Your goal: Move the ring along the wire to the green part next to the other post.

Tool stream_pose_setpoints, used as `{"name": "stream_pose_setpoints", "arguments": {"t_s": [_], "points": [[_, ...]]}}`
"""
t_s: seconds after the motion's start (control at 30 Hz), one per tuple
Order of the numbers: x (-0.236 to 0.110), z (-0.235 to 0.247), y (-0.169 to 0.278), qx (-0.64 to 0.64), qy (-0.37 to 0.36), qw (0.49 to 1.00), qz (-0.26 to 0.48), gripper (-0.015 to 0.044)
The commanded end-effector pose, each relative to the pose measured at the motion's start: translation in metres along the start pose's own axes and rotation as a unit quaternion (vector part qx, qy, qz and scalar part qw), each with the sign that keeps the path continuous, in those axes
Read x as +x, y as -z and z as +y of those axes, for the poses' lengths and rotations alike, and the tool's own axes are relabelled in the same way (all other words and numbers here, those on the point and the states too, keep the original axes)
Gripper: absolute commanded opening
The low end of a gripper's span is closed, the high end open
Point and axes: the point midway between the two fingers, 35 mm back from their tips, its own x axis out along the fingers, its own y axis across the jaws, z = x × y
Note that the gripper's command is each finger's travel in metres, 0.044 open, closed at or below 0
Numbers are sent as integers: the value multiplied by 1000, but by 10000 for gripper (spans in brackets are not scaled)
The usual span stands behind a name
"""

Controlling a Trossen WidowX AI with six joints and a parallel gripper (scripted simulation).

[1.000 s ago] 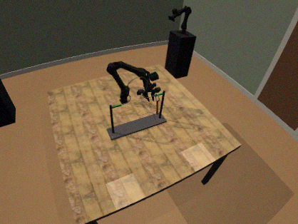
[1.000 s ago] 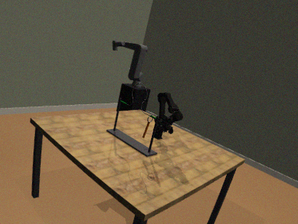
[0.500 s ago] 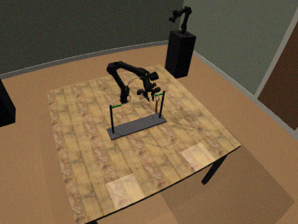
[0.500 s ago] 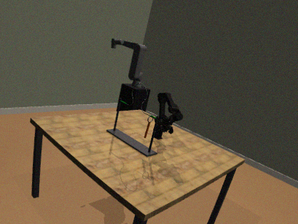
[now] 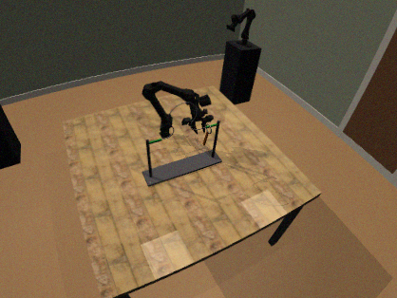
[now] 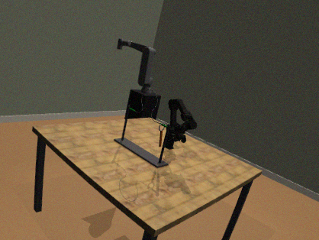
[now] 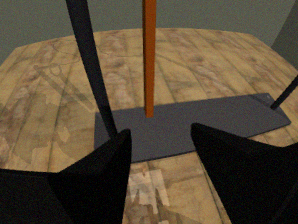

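There is one table (image 5: 119, 237). On it is one grey base (image 5: 182, 169) with two black posts (image 5: 149, 158), one orange handle (image 5: 205, 138), and one black robot arm (image 5: 161, 102). A second arm (image 5: 243, 24) stands on one black box (image 5: 239, 71) at 1 o'clock.

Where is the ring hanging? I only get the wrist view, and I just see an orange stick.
Observer: The ring hangs on the green bit of the wire, by the post nearest the arm.
Child: Where's the other green bit?
Observer: At the far post, across the grey wire.
Child: Is my pincer high up?
Observer: The open pincer is level with the handle, well below the wire.
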Motion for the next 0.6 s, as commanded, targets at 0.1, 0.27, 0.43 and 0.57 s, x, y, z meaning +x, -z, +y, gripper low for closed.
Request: {"name": "stream_pose_setpoints", "arguments": {"t_s": [0.1, 0.27, 0.43, 0.57], "points": [[-38, 0, -3, -2, -4, 1000, -8, 370], [-38, 0, -3, -2, -4, 1000, -8, 440], [-38, 0, -3, -2, -4, 1000, -8, 440], [-38, 0, -3, -2, -4, 1000, -8, 440]]}}
